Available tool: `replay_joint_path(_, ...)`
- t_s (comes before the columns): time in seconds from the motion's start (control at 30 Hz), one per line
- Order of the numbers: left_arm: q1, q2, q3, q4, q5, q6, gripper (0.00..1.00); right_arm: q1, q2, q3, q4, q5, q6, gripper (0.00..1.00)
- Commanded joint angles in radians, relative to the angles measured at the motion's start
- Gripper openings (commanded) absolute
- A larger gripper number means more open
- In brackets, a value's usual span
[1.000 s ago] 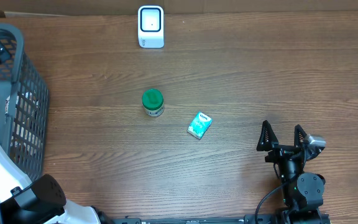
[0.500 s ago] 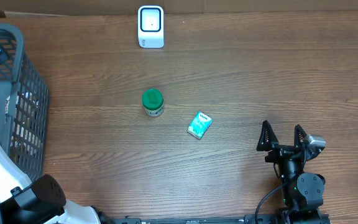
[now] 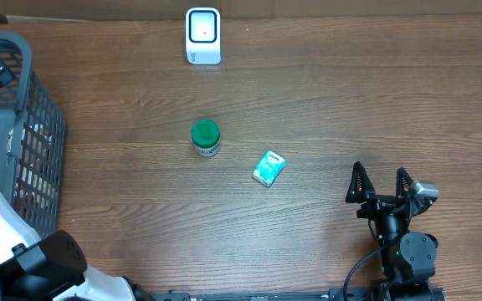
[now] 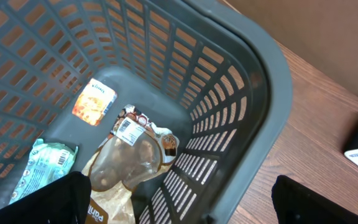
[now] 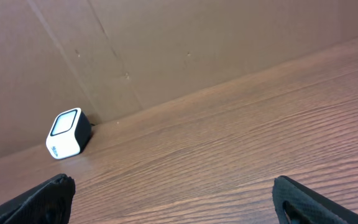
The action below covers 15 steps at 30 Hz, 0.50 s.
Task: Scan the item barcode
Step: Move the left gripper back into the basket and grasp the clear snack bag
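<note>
Left tool (image 4: 179, 186), jaws spread and empty, hangs over the basket (image 4: 253, 93). The clear bag (image 4: 126, 165) just below it, label up, is probably the item. Next: descend and grip it. The scanner (image 3: 202, 36) stands well apart; the right tool (image 3: 380, 186) waits, jaws wide.
</note>
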Motion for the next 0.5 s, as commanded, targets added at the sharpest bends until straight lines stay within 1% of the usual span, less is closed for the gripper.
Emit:
replay_joint_path(0.0, 0.007, 0.005, 0.013, 0.008, -0.007, 0.023, 0.96, -0.001, -0.002, -0.01, 0.005, 0.006, -0.007, 1.0)
replay_joint_path(0.13, 0.054, 0.005, 0.013, 0.006, -0.004, 0.014, 0.95, -0.001, -0.002, -0.01, 0.005, 0.006, -0.007, 1.0)
replay_joint_path(0.27, 0.137, 0.013, 0.013, -0.025, 0.012, 0.006, 0.9, -0.001, -0.002, -0.01, 0.005, 0.006, -0.007, 1.0)
replay_joint_path(0.37, 0.186, 0.043, 0.01, -0.06, 0.037, 0.009, 0.84, -0.001, -0.002, -0.01, 0.005, 0.006, -0.007, 1.0)
replay_joint_path(0.47, 0.201, 0.103, -0.018, -0.116, 0.037, 0.03, 0.77, -0.001, -0.002, -0.01, 0.005, 0.006, -0.007, 1.0)
